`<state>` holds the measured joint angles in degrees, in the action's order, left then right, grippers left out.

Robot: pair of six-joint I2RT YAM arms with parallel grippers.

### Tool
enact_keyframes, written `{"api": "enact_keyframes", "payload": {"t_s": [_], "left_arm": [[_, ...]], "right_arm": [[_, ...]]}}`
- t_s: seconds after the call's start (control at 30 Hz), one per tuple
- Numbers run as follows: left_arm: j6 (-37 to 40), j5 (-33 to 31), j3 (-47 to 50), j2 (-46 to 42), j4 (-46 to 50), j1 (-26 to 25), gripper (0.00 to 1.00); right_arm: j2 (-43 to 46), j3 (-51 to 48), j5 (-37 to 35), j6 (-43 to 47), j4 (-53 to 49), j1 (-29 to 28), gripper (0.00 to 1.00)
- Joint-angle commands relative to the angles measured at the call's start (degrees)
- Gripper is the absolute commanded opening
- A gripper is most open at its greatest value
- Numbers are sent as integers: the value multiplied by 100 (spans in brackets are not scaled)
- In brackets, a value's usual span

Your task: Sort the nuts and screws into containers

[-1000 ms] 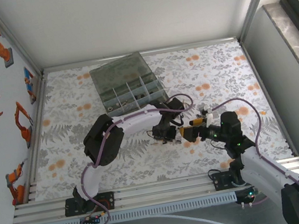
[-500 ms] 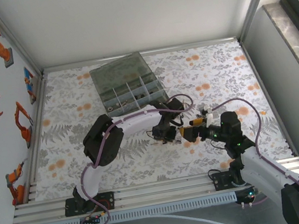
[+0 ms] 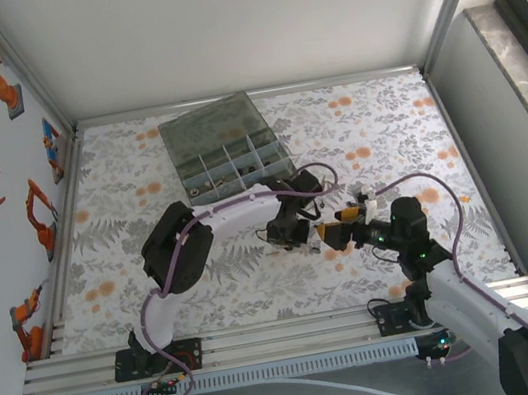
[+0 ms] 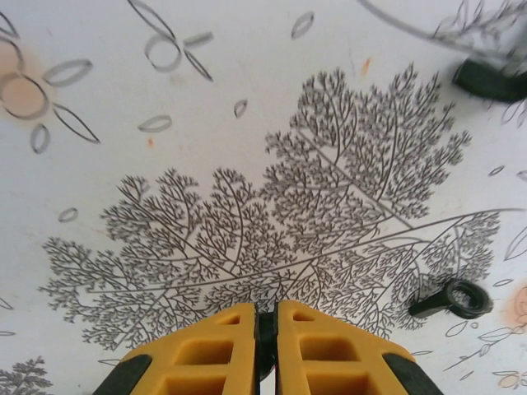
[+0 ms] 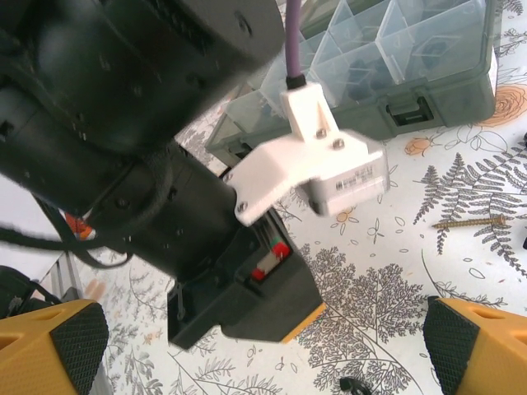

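The left gripper (image 4: 265, 317) had just closed fully, low over the table (image 4: 247, 82), likely a pick attempt whose catch I couldn't tell, while the right gripper (image 5: 263, 350) gaped wide, holding nothing.

The left arm's wrist (image 5: 165, 214) sits just ahead of the right gripper (image 3: 336, 234), across the gap between its wide-apart jaws, barring the straight way to the organiser box (image 3: 226, 153) at the far left. The desk (image 3: 404, 123) offers free passage at far right and along the near left.
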<state>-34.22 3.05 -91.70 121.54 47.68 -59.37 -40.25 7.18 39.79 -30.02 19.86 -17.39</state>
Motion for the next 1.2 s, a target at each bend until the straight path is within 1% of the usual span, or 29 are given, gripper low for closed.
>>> {"api": "enact_keyframes", "payload": {"t_s": [0.0, 0.17, 0.3, 0.37, 0.4, 0.5, 0.57, 0.63, 0.7, 0.73, 0.77, 0.83, 0.93, 1.0, 1.07, 1.17], "left_arm": [[153, 54, -15, -411, -343, 277, 0], [380, -41, -171, -541, -515, 626, 0], [676, -161, -701, -501, -602, 949, 0], [787, -300, -1091, -378, -586, 1145, 0], [801, -309, -1311, -282, -568, 1262, 0], [933, 23, -1838, 2, -415, 1454, 0], [1208, 402, -1923, 106, -327, 1386, 11], [1322, 541, -1649, 36, -192, 1207, 20], [1417, 500, -1154, -205, -128, 938, 23], [1410, 446, -846, -365, -134, 775, 25], [1419, 481, -625, -485, -128, 637, 27], [1354, 614, -155, -725, -140, 338, 35], [1332, 908, 406, -1002, -359, 71, 46], [1671, 1121, 661, -1078, -470, -89, 50], [2070, 1047, 715, -1050, -403, -195, 54], [2699, 988, 739, -945, -515, -267, 56]], "right_arm": [[28, -28, -24, 38, -2, -12, 100], [52, 96, -118, 124, -184, -10, 100], [-137, 448, -423, 175, -318, -10, 100], [-467, 756, -617, 201, -377, -10, 100], [-717, 909, -583, 242, -335, -7, 100], [-1435, 1332, -305, 284, 34, 4, 99], [-1718, 1447, -220, 227, 179, 8, 100], [-1748, 1396, -157, 38, 273, 25, 100], [-1512, 1146, -125, -194, 357, 22, 100], [-1297, 1021, -206, -284, 184, 24, 100], [-1055, 952, -343, -310, -128, 18, 99], [-514, 886, -666, -315, -1061, 13, 100], [264, 771, -637, -362, -1810, -9, 100], [846, 631, -554, -546, -2125, -27, 100], [1298, 583, -528, -627, -2510, -41, 100], [1873, 519, -441, -636, -3069, -54, 100]]}}
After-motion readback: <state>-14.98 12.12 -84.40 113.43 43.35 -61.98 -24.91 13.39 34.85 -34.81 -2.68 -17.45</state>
